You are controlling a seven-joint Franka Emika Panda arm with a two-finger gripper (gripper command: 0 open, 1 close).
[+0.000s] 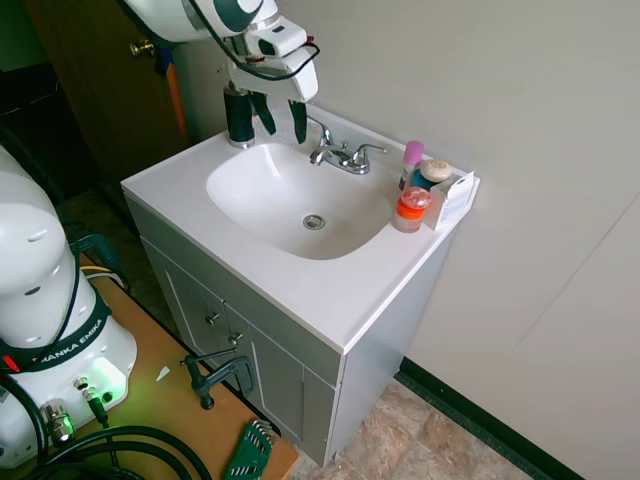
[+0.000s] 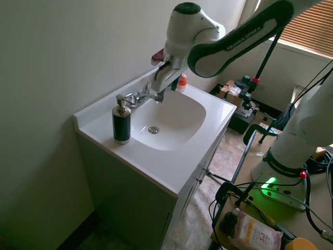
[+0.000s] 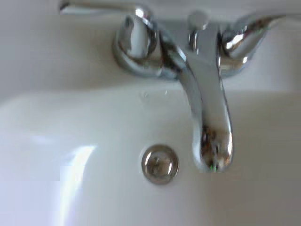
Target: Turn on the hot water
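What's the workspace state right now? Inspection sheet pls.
Surface: white vanity top with sunk basin; basin looks dry, drain open.
Job's things: chrome faucet at the back of the basin; no water at the spout. Left lever and right lever both lie out sideways.
Clutter: black soap pump at one back corner; small bottles and a white box at the other.
Gripper: gripper above the basin's back edge, close by the faucet, fingers open, holding nothing.
Cables: rig only.
Surroundings: cabinet doors shut, bare wall behind, tiled floor.
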